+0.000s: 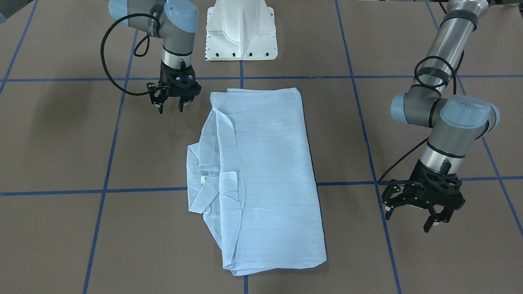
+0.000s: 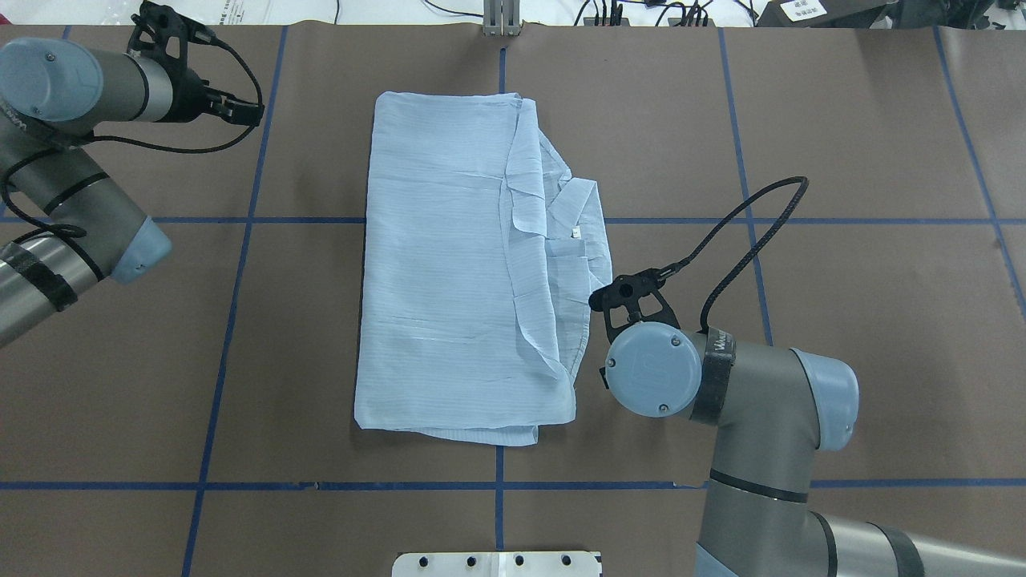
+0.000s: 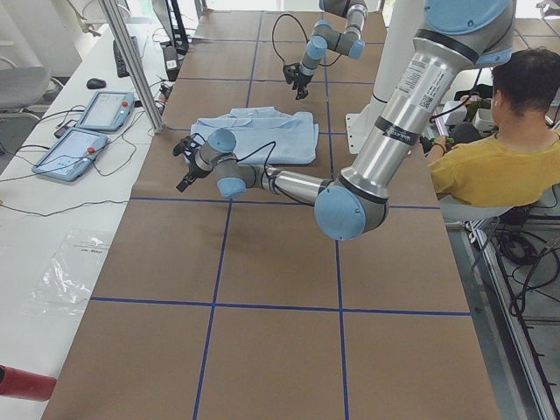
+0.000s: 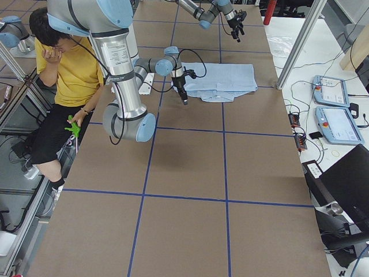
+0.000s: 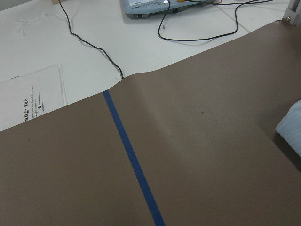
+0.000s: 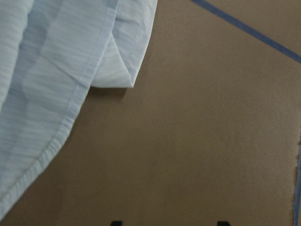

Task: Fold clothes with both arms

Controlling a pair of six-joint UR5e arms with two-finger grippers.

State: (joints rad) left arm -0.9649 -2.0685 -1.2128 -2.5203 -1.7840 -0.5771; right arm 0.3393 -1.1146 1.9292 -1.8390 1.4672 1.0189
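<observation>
I'm working in a robotics lab, not a home or a shop. My left arm (image 3: 394, 114) and right arm (image 4: 121, 63), both industrial jointed units, stand at a white pedestal base (image 1: 241, 30) on a big table (image 2: 882, 320) that is covered in brown sheet and gridded with blue tape lines (image 2: 231, 320). Alongside, a white bench (image 3: 35, 236) carries teach pendants (image 3: 107, 109) and loose cables (image 5: 70, 30). An aluminium post (image 3: 131, 61) stands at the table's edge, and a person (image 3: 490, 171) sits behind the rig.

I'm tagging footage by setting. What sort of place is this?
Probably a robotics lab: a brown paper-covered table gridded with blue tape lines, two grey touchscreen control tablets on the white side bench, and a person in a yellow shirt seated alongside.
</observation>
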